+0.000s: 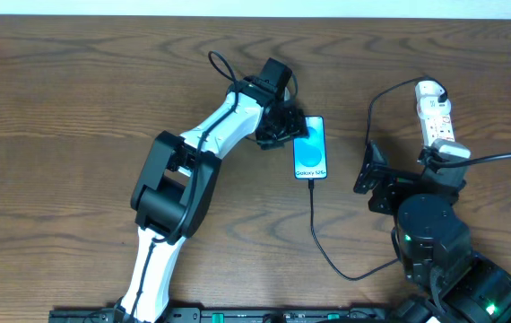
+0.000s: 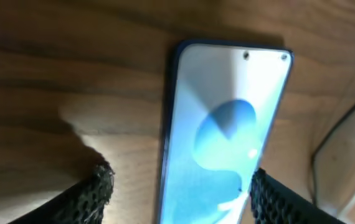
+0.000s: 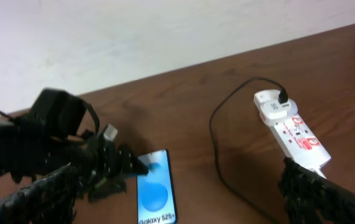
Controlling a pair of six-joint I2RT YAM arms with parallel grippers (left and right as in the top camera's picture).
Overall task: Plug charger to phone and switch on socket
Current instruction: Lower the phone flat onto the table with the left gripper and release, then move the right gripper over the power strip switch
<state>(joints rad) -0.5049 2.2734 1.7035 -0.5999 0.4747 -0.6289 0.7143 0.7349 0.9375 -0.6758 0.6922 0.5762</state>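
The charger [image 1: 320, 235] looks seated in the phone [image 1: 310, 148], mid-worktop. The left fingers [image 2: 96, 190] are over its upper left edge, released. The right fingers [image 3: 314, 190] gape empty near the socket [image 1: 437, 115]. Switching comes next: 1 fingertip must press its switch.

Brown wooden table [image 1: 58, 90] carries the phone [image 1: 310, 148], black charger [image 1: 313, 211] and white socket [image 1: 435, 109].

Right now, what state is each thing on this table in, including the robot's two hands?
phone, lying flat, screen lit, charger tip at its lower edge.
charger, black cable lying slack, running to the phone.
socket, has an adapter plugged in; switch position not visible.
left hand, open, over the phone's left edge.
right hand, open, holding nothing.
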